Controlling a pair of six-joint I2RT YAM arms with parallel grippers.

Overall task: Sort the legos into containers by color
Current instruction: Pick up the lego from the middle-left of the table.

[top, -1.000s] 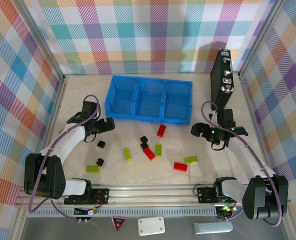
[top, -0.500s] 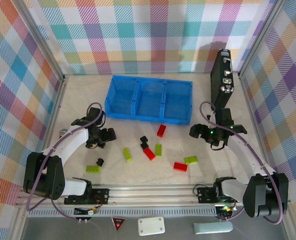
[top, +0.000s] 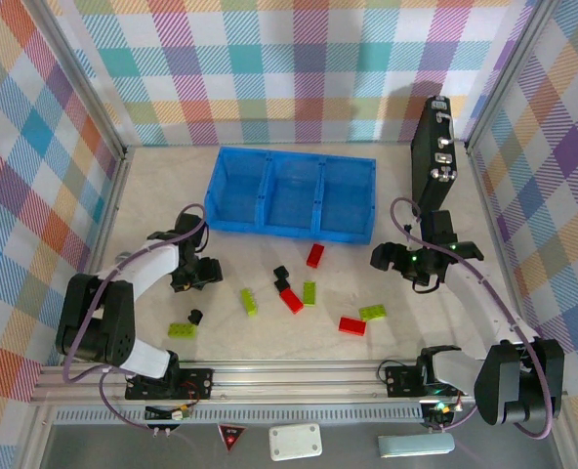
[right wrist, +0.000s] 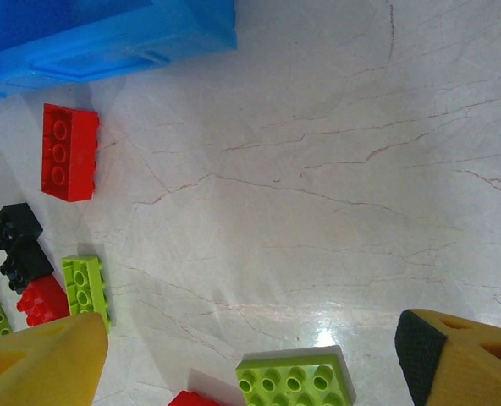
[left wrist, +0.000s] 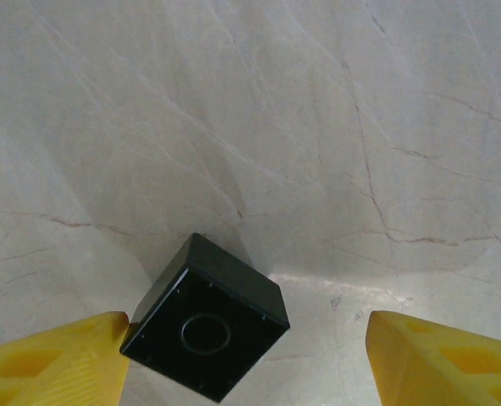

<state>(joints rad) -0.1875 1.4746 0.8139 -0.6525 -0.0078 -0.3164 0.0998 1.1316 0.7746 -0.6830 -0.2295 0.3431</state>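
Meanwhile, eleven small plastic bricks, three red (top: 315, 255), four lime-green (top: 249, 301) and four black (top: 280, 273), lie on the pale surface (top: 152, 195) just before the blue three-compartment plastic tray (top: 240, 221). The left pincer (top: 201, 272) stands open around one black cube (left wrist: 208, 326), one yellow finger (left wrist: 56, 355) touching it. The right pincer (top: 380, 259) hovers open over bare surface beside a lime brick.

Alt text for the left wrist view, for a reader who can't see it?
A small black lego cube lies on the pale marbled table between the left gripper's open yellow fingers, its corner meeting one finger, with a wide gap to the other.
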